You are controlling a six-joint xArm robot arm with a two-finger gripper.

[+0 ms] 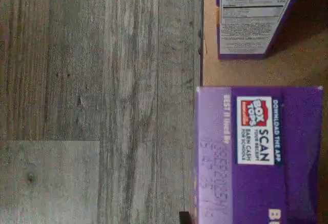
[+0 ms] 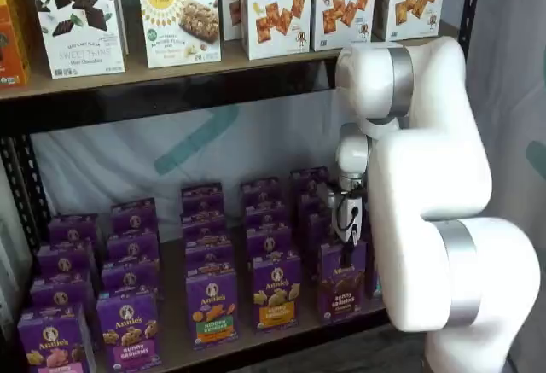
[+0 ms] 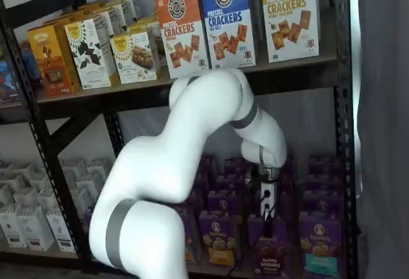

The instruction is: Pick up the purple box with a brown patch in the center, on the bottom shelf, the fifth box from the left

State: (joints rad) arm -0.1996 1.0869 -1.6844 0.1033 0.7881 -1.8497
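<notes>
The purple box [image 2: 341,292] stands upright at the front of the bottom shelf [image 2: 171,352], with a dark brown patch and "bunny grahams" lettering; it also shows in a shelf view [image 3: 271,256]. My gripper [image 2: 349,235] hangs down with its fingers astride the box's top edge, as both shelf views show [image 3: 266,218]. Its black fingers are small and side-on, so I cannot tell whether a gap is there. The wrist view shows a purple carton top with a Box Tops label [image 1: 256,152] close beneath the camera, on the tan board [image 1: 210,55].
Purple cartons with orange [image 2: 212,305] and yellow-green [image 2: 275,300] lower panels stand to the left, one with a teal panel [image 3: 317,247] to the right. More purple cartons stand behind. Cracker boxes [image 2: 277,6] line the upper board. Grey wooden floor [image 1: 102,80] lies in front.
</notes>
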